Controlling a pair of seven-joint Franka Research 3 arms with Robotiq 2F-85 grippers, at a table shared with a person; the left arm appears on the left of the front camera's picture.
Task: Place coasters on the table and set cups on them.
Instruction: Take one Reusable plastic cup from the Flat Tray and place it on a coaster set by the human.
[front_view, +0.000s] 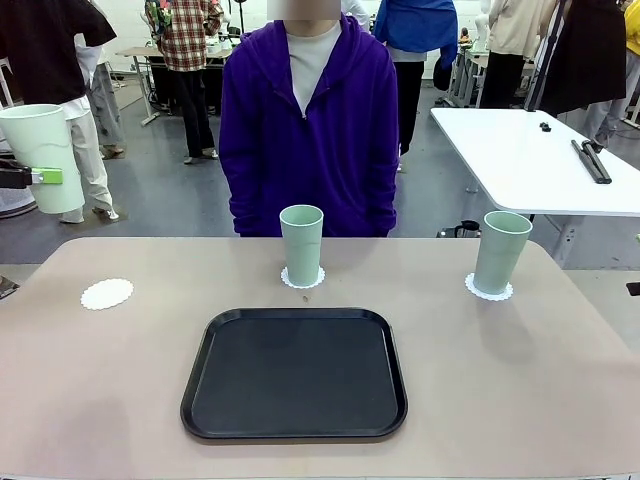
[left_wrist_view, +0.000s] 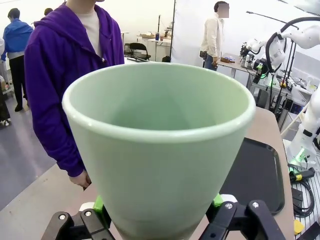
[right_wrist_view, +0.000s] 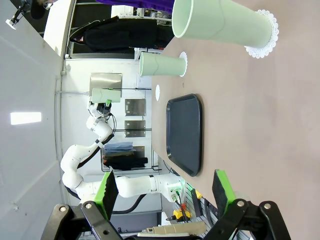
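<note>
The table (front_view: 560, 400) is spreading wide in front of me, a person in a purple hoodie (front_view: 310, 130) standing at its twelve o'clock edge, and the black tray (front_view: 295, 375) is sitting bare near six o'clock. Two cups are standing upright on coasters, mouths up, long axes vertical: the middle cup (front_view: 301, 244) just past the tray toward twelve, the right cup (front_view: 500, 251) out toward two o'clock. The third cup (front_view: 42, 157) is hanging in the air off the table's ten o'clock corner, upright as well, wide mouth skyward, tapered base down. The left gripper (left_wrist_view: 159, 212) is pinching it low on the wall, green pads pressing from both sides. The right gripper (right_wrist_view: 165, 192) is idling with its fingers spread, nothing between them. The bare coaster (front_view: 107, 294) is waiting at nine o'clock.

The risk I'm seeing: such a low pinch on a slick, tapered wall could let the cup tip or slide, and a landing off-centre could shove that light paper disc aside.
</note>
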